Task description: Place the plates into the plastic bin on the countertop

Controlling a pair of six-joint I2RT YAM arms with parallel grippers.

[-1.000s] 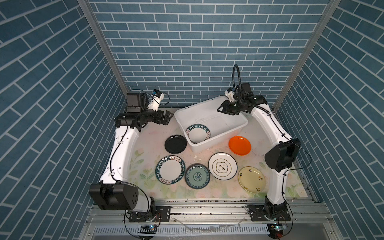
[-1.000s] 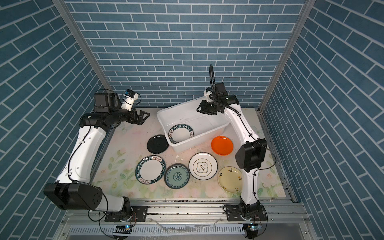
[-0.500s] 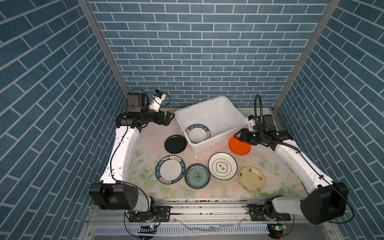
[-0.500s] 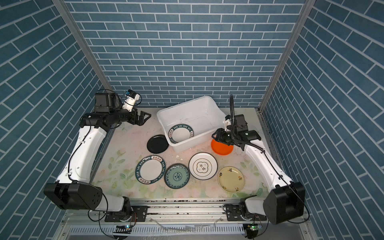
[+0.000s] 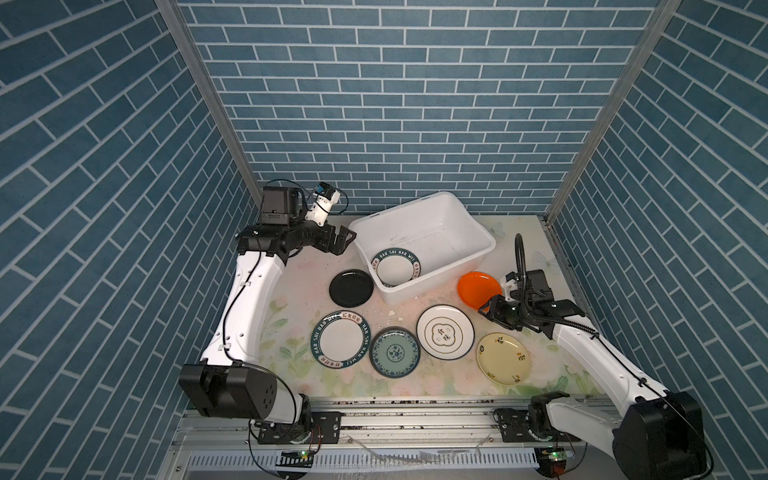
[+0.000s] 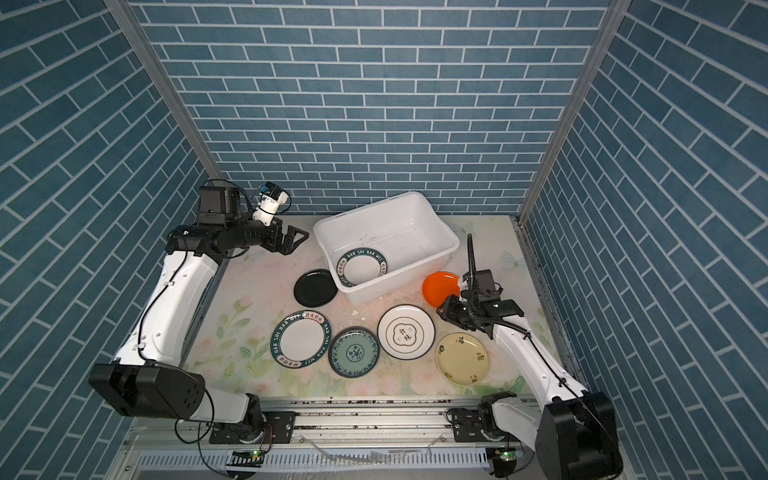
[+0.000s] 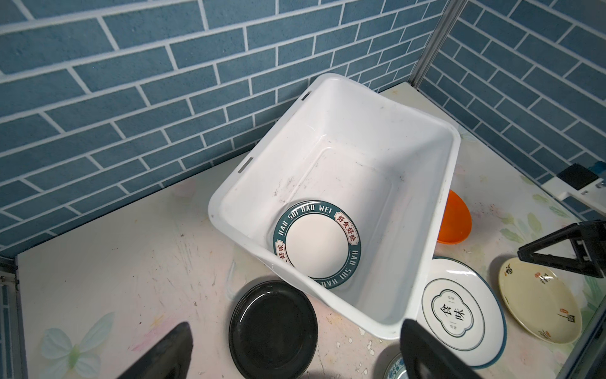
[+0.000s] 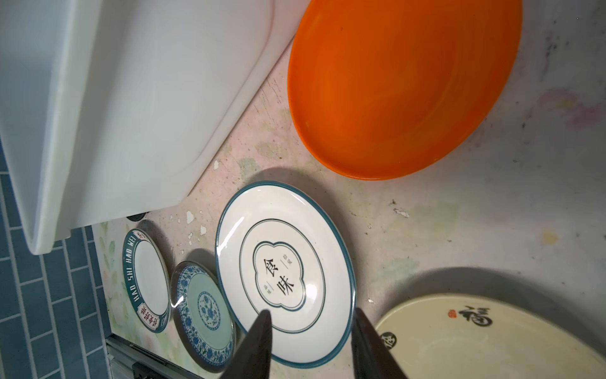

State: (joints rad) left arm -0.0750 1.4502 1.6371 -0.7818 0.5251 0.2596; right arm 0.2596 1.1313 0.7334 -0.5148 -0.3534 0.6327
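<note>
- Right hand (image 5: 489, 309) hangs low over the surface (image 5: 299, 303), its fingers (image 8: 259, 347) parted with nothing between them.
- Directly under the fingertips I see the rim of the white emblem plate (image 8: 285, 279). Its quatrefoil frames the characters 食味.
- Just ahead of the hand lies the orange plate (image 5: 478, 286), unmarked, close beside the wall of the plastic bin (image 5: 461, 224).
- Back toward the hand's own arm sits the cream plate (image 5: 503, 359), with a black brush character and a small red seal that I can't read for sure.
- Further out, past the emblem plate, are the teal patterned plate (image 5: 395, 352) and the lettered plate (image 5: 340, 338). Its rim reads HAO SHI HAO WEI, with 好食好味 in red panels. The black plate (image 5: 351, 287) lies beyond.
- A twin plate (image 5: 395, 267) with the same lettering is in the bin and six plates are outside, so I judge this to be the approach for the second pick. I can't tell whether the emblem or the orange plate is the target.
- Next I'd need to drop lower, work one finger under a shallow rim, pinch, and lift clear of the bin's edge.
- Farthest off, the left hand (image 5: 344, 241) hovers wide open and empty by the bin's corner.
</note>
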